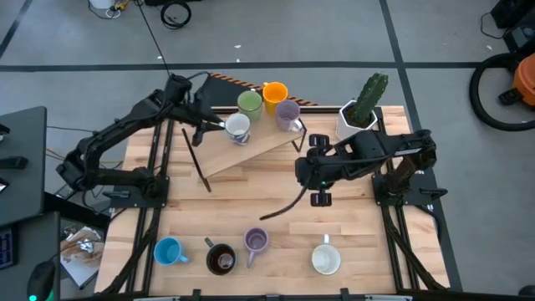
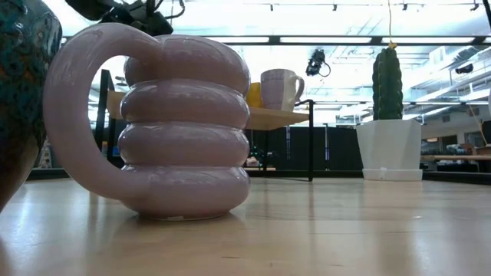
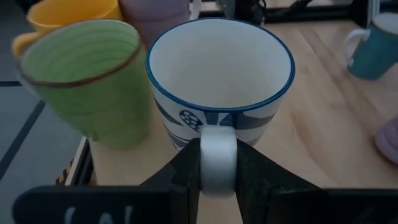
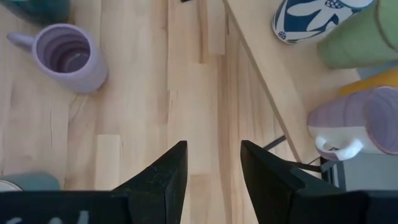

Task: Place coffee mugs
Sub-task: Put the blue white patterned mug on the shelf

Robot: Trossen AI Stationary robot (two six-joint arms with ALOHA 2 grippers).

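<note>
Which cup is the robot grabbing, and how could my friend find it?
Look for the raised wooden shelf at the table's back. Four mugs stand on it, and the left gripper pinches the handle of the white mug nearest the shelf's front edge. Unlike its green, orange and lilac neighbours, it has a blue rim and blue patterns.

Both arms matte black, tubular links w/ chunky joint housings, black cables looped alongside. Left hand (image 3: pixel 217 180): two flat dark fingers, angular wedge-shaped tips, faint pale lettering on bar below. Right hand (image 4: pixel 211 165): same dark wedge fingers, similar pale marks on its bar. Small green light on right arm's body.
</note>
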